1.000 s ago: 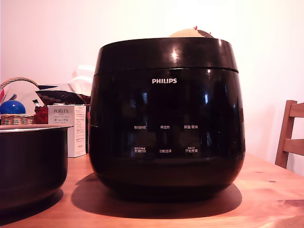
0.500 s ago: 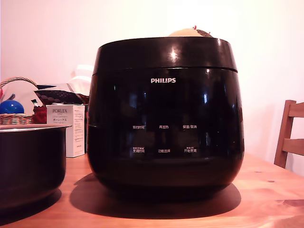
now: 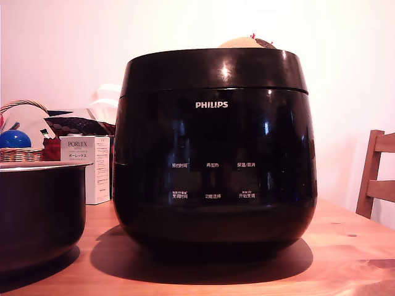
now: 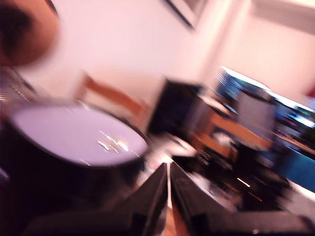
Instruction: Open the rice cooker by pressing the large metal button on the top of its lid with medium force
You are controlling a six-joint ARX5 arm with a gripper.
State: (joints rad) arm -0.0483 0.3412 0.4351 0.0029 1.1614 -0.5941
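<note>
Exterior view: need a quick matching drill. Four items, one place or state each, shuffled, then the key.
Items:
1. rice cooker
2. lid
3. plain black pot
4. white box

Descriptions:
A. cut off at the exterior view's left edge, pale rim showing
B. stands behind the pot, printed "PORLEX"
C. down and closed
D. centre of the wooden table, "PHILIPS" logo facing the camera

Pairs: 1-D, 2-C, 3-A, 4-B
</note>
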